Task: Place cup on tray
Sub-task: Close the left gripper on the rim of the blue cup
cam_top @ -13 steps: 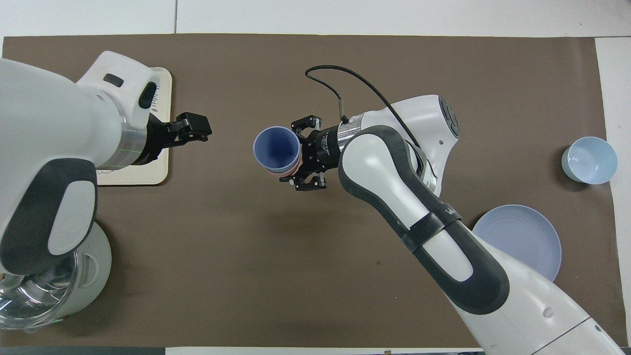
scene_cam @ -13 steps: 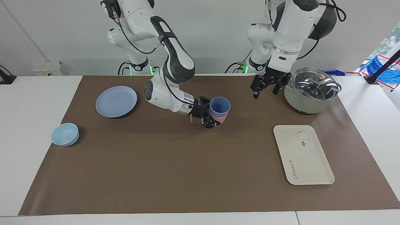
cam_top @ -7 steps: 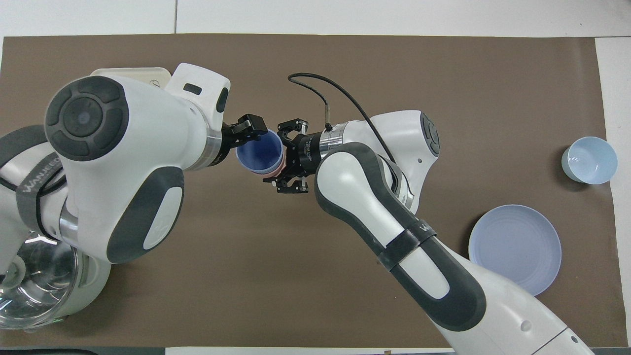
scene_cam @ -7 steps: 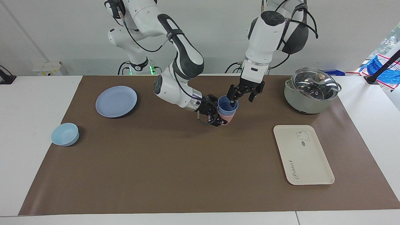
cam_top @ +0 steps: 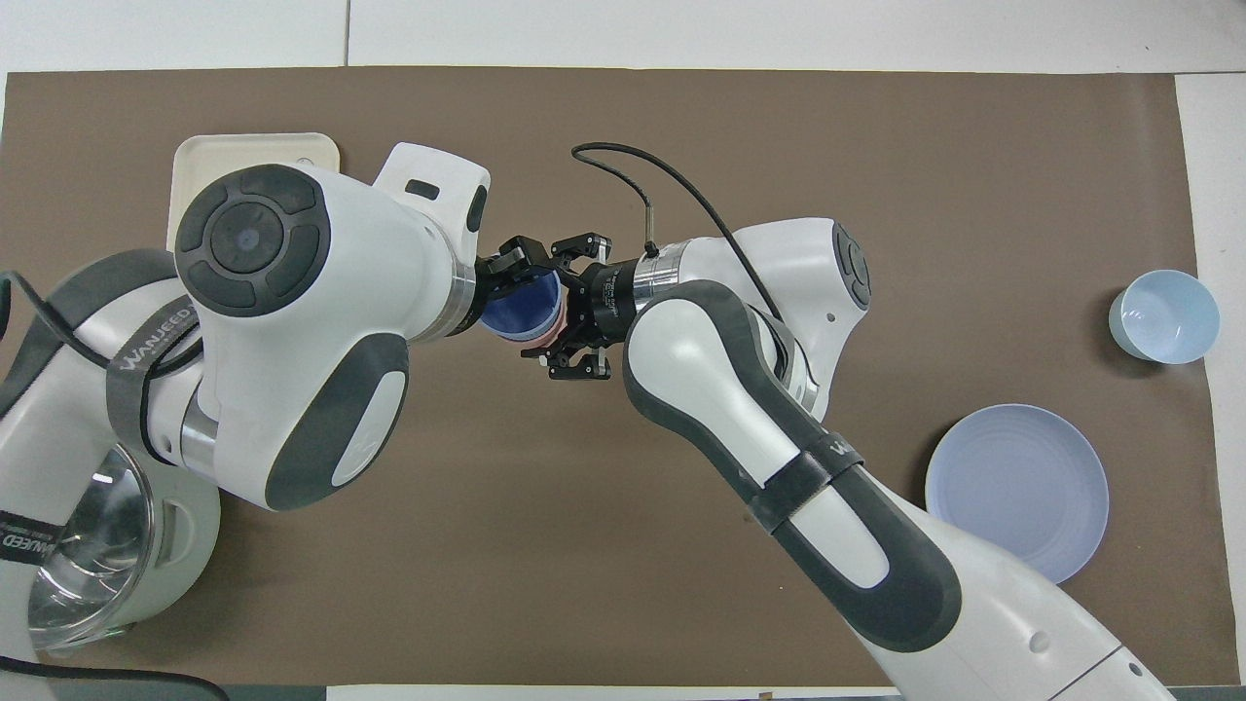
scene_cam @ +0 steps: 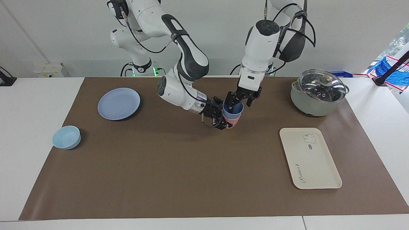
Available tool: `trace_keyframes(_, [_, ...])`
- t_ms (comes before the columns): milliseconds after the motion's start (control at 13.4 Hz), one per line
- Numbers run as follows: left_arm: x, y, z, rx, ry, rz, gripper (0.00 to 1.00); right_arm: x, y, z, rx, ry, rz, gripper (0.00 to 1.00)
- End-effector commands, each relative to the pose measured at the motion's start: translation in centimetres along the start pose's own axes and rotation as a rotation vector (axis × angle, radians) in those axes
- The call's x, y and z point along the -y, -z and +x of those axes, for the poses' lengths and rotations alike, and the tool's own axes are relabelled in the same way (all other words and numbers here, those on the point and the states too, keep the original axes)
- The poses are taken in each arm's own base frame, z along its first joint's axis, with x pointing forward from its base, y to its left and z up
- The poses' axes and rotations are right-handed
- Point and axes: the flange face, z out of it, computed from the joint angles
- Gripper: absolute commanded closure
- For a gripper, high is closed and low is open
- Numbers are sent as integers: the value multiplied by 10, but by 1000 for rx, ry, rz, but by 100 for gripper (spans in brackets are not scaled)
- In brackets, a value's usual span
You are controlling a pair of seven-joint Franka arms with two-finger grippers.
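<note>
White wall, white table (brown mat on top).

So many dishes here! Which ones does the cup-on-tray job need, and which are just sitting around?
In the job:
- blue cup, nested in the pink cup
- pink cup, held by the right claw
- left claw, open at the blue cup's rim
- cream tray, nothing on it

Just lying about:
- blue plate
- light-blue bowl
- lidded pot
</note>
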Motion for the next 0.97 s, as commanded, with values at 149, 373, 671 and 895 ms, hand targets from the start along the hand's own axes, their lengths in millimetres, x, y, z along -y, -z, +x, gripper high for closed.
trace_keyframes(149, [15,2,-5,24,5,17,52,-4,7,-1,17,-24,17,100])
trace_keyframes(373, [13,3,-5,20,5,10,100,-5,6,-1,17,-23,16,100])
trace_keyframes(671, [12,3,-6,25,11,15,100,-5,6,-1,17,-23,16,100])
trace_keyframes(895, [13,21,-4,30,16,20,100,-3,8,0,15,-24,21,100])
